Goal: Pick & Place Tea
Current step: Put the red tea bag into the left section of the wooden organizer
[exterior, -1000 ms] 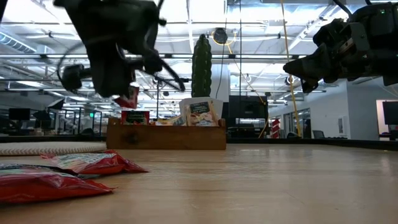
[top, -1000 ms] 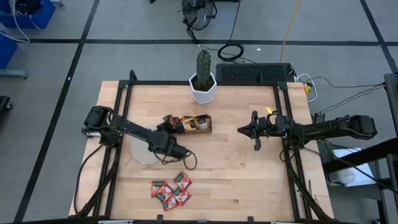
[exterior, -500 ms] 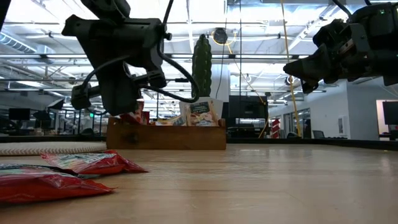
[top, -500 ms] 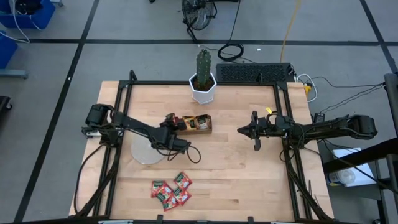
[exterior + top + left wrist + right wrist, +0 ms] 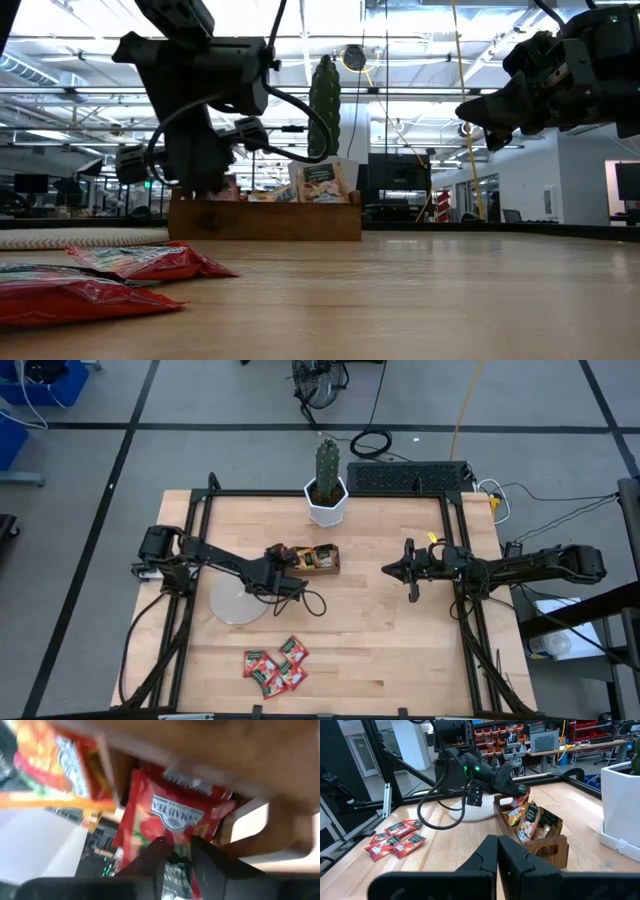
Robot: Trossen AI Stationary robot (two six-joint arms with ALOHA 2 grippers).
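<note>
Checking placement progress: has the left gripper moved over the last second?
Yes. The left gripper has moved away from the pale disc, up to the brown tray, with a red sachet.

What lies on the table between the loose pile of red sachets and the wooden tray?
Only bare table, with the left gripper and its cables over it, between the red sachets and the tray, seen in the high view; the pale disc sits off to one side.

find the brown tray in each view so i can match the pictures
High view: brown tray mid-table, left gripper at its left end.
Low view: centre-left, on the table.
Left wrist view: blurred wooden walls around a red sachet.
Right wrist view: centre-right.
Shared landmark: white cactus pot behind it.
</note>
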